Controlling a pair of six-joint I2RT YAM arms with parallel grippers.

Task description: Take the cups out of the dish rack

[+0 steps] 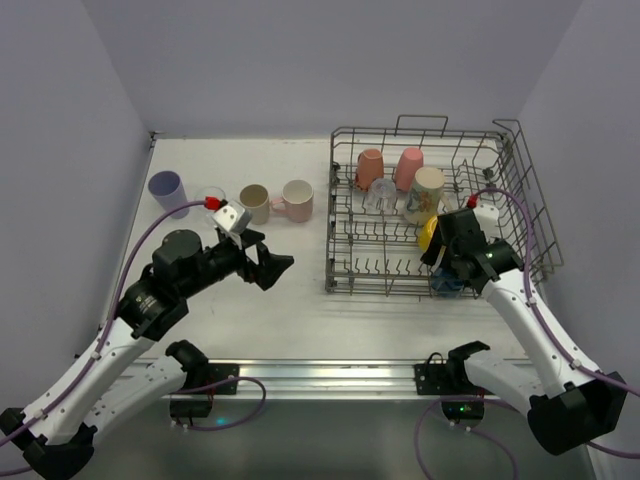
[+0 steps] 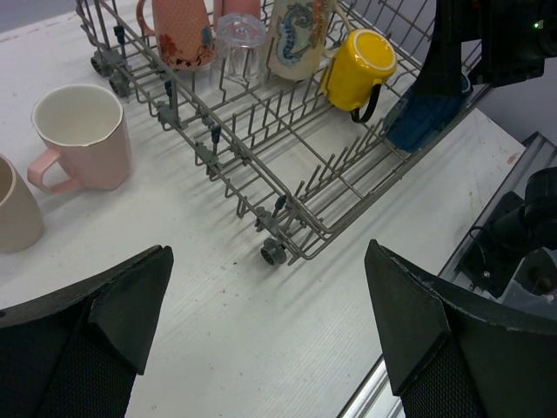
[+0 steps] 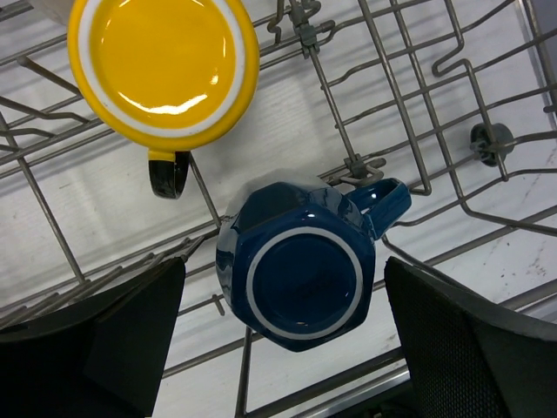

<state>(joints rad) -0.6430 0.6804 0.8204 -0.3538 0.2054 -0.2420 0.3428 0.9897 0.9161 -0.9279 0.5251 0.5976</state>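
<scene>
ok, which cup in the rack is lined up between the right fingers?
The dark blue mug, upside down, in line with the gap between the open right fingers. The yellow mug next to it sits off to one side.

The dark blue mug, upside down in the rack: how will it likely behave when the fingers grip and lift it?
The dark blue mug looks glossy, so it may slip in the fingers. Its faceted sides probably give flat grip faces. It sits among the dish rack tines, so its handle might catch on a wire.

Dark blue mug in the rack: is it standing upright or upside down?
Upside down: seen from above, the dark blue mug shows its white-ringed base, no opening.
</scene>
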